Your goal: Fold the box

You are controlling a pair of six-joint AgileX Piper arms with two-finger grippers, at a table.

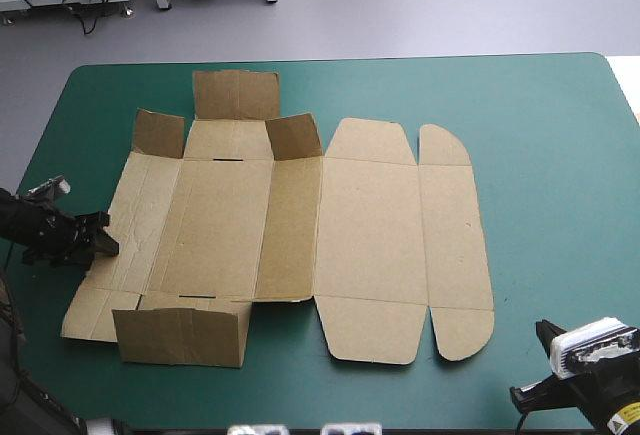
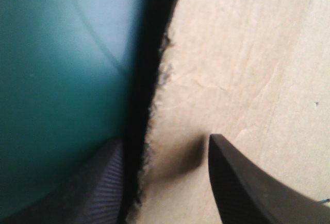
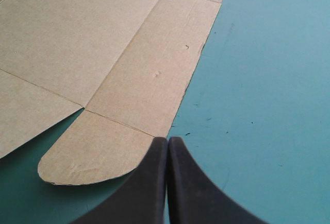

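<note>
The fingers (image 2: pixel 247 193) of the left gripper (image 2: pixel 164 139) are standing apart, straddling the left edge of the box (image 1: pixel 300 225). One is lying over the brown board and the other is sitting low over the cover (image 2: pixel 51 80) beside that edge; whether it is reaching under the board I cannot tell. They are not pinching anything yet. The right gripper (image 3: pixel 167 142) is waiting in the lower right corner of the high view, its fingers pressed together into one point, just beside the rounded flap (image 3: pixel 87 159) and touching nothing. The box is lying across the middle of the teal-green cover, mostly flat, with its lid (image 1: pixel 370 230) spreading toward the right of the frame. Toward the upper left the far flaps (image 1: pixel 235 93) are standing up, and at the lower left the near wall (image 1: pixel 180 335) is standing too. To my eye the worry is the grip. If the lower finger is sitting beside the edge rather than beneath it, closing may shove the sheet rightward instead of catching it. Nothing is pinning the board, since the right gripper is waiting well apart from that side, and the cover looks smooth enough for the whole sheet to skate. A shallow bite on so thin an edge could also slip out while the side is being raised, and a jolt might knock the upright flaps flat.
</note>
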